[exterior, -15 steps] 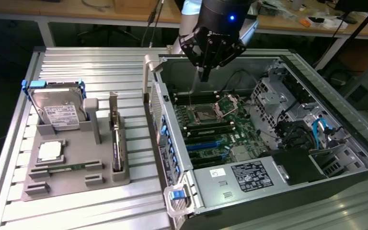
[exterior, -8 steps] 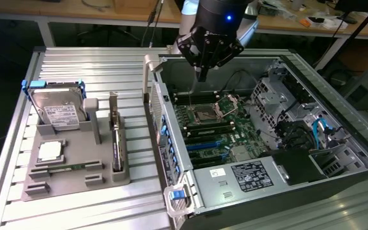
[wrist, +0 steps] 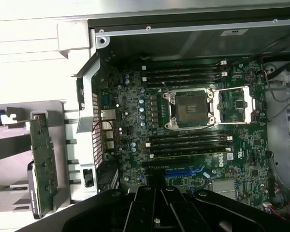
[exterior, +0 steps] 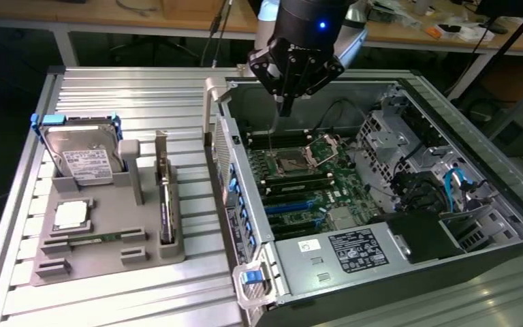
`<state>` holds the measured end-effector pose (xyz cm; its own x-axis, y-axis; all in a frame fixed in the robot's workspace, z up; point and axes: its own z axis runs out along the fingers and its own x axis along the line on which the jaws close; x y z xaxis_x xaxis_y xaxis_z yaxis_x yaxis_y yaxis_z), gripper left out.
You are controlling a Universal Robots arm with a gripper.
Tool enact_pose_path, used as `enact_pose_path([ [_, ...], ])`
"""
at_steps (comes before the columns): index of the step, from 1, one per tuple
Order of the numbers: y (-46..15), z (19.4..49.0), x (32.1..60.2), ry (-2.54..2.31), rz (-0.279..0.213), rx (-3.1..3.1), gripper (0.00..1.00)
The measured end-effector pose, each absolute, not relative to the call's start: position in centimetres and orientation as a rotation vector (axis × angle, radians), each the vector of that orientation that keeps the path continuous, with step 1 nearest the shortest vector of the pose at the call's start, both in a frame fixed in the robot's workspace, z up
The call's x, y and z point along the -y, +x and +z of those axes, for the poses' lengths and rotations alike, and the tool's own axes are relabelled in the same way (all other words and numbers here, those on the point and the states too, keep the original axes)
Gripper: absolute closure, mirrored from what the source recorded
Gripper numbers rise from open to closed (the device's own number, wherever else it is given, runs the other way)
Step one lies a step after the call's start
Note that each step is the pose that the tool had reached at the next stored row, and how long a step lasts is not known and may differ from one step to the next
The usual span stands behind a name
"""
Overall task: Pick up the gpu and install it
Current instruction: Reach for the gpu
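Table (exterior: 116, 85): a holder (exterior: 107, 262) sits toward the exterior view's left edge, with an open computer case (exterior: 516, 204) just beside it on the right. On the holder, the hard drive (exterior: 84, 153) is at the far end, the processor (exterior: 71, 214) in front of it, and the gpu (exterior: 164, 197) stands on edge along the case side. The motherboard (exterior: 302, 184) lies in the case. The gripper (exterior: 286, 109) hangs above its far end.

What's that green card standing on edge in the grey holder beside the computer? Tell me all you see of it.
That is the gpu: a thin, flat green circuit board dotted with small parts, standing on its long edge in a slot of the grey holder, outside the open computer case. The gripper hangs apart, over the case.
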<state>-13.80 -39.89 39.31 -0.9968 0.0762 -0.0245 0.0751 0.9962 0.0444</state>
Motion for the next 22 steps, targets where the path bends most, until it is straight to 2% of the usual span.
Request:
enact_pose_path([
  [22, -14.5, 39.3, 39.89, 0.118, 0.068, -3.112, 0.89],
])
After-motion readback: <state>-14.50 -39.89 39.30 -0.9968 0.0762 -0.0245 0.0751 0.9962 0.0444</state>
